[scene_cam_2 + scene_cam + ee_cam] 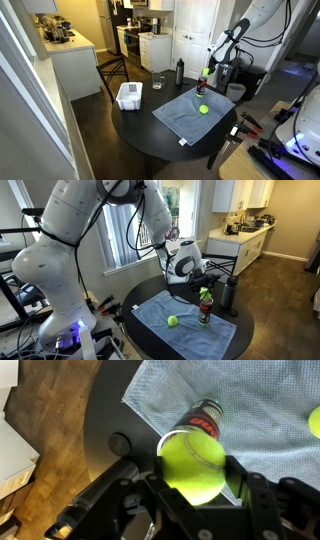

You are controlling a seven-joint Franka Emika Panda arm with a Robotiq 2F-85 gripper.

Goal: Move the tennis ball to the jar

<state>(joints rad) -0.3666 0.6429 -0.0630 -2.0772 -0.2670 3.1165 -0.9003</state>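
Pincer (196, 488) is clamped on the tennis ball (192, 460), nearest the wrist lens. Jar (206, 418) stands upright on cloth (260, 395) just under the ball, its mouth hidden. 2nd ball (314, 422) lies loose on the cloth. Judgement: the next move is the release.

The tennis ball (195, 460) looked fuzzy and matt, a yellow-green felt, and so did the second ball (172, 321). The cloth (265, 400) was a blue-grey woven towel, rough with a visible grain. The jar (204, 420) had a dark, glossy wall with a red printed label. The gripper (196, 482) was matt black plastic. The table (115, 415) was dark, smooth and faintly shiny. The floor (40, 490) was brown wood with a soft sheen. In an exterior view the arm (70, 220) wore glossy white shells, and the basket (129, 96) looked like white plastic
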